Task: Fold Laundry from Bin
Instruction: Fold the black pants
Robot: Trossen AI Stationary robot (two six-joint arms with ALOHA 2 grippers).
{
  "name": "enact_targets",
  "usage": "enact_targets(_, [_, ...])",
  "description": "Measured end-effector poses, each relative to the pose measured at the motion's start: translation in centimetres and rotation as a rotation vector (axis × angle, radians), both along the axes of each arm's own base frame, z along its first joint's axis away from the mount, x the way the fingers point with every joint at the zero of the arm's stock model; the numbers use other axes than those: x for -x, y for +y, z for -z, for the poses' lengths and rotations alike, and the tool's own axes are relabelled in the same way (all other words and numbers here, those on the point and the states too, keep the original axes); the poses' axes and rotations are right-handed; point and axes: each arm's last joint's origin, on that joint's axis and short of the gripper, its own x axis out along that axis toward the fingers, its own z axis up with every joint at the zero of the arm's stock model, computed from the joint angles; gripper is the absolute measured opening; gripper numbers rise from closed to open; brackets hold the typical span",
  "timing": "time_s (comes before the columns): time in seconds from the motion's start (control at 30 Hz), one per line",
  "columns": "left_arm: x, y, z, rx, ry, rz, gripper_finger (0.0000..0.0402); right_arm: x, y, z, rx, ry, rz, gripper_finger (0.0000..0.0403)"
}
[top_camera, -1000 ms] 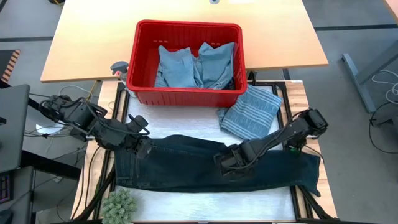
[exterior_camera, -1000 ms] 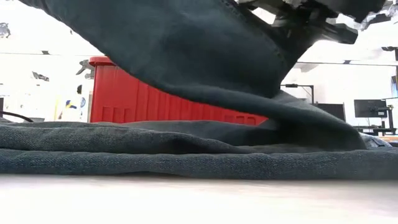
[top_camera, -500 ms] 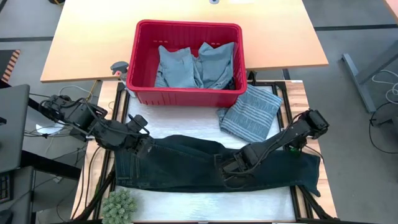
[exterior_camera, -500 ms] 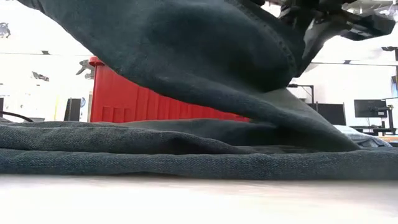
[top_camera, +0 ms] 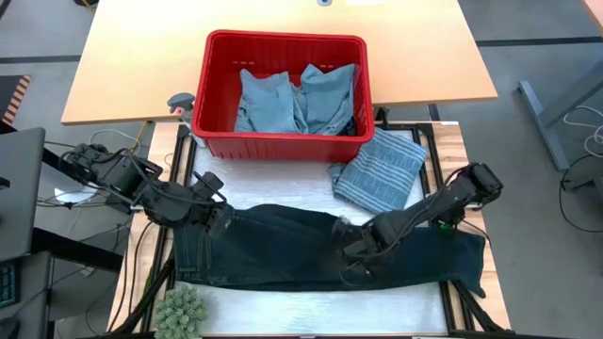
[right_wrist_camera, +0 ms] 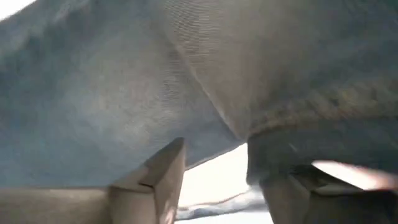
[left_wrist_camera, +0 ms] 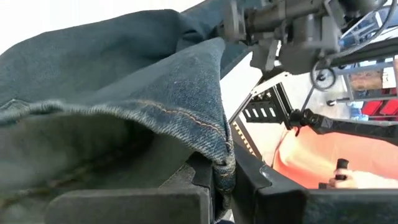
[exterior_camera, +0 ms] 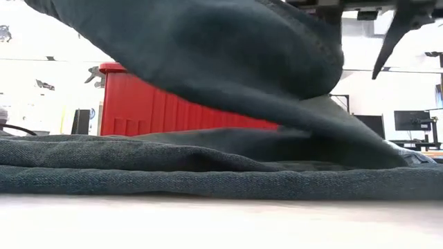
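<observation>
Two tools are working on one garment, the long dark navy denim trousers (top_camera: 320, 252) that are lying spread lengthwise across the near part of the pale work desk (top_camera: 283, 184). My left tool (top_camera: 219, 222) is sitting at the trousers' left end with its fingers closed on a raised fold of the denim; the left wrist view is showing that seam edge pinched between the two dark fingers. My right tool (top_camera: 350, 247) is positioned over the middle of the trousers, and its fingers are standing apart with bare desk visible between them in the right wrist view, so it is gripping nothing. In the low view a bulge of the denim is hanging above the flat layers.

The red rectangular plastic bin (top_camera: 283, 94) is standing at the far side, beyond the trousers, and is holding crumpled plain light blue garments (top_camera: 297, 99). A folded grey-blue cloth with pale stripes (top_camera: 380, 169) is lying on the desk just beside the bin's right near corner, between the bin and the trousers. A small spiky green plant (top_camera: 179, 312) is sitting at the near left corner.
</observation>
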Motion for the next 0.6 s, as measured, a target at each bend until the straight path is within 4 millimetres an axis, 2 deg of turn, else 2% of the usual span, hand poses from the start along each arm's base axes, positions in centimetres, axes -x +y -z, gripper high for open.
enact_targets(0.1, [0.0, 0.0, 0.0, -0.011, -0.004, -0.011, 0.0011, 0.1, -1.6, -1.4, -0.111, -0.061, 0.26, 0.024])
enact_targets(0.23, [-0.1, 0.0, 0.2, -0.026, 0.009, -0.017, 0.0011, 0.7, -3.8, -3.7, -0.3, -0.111, 0.519, 0.0249])
enact_targets(0.37, [-0.1, -0.3, 0.4, -0.049, 0.005, -0.119, 0.0011, 1.9, -5.6, -5.0, -0.338, -0.139, 0.738, 0.025])
enact_targets(0.5, [0.3, -0.8, 0.3, -0.067, -0.033, -0.197, 0.0011, 2.3, -6.5, -4.4, -0.475, -0.156, 0.942, 0.0245])
enact_targets(0.6, [0.6, -0.6, 0.7, -0.109, 0.009, -0.198, 0.0011, 2.7, -6.0, -2.2, -0.544, -0.185, 0.978, 0.0237])
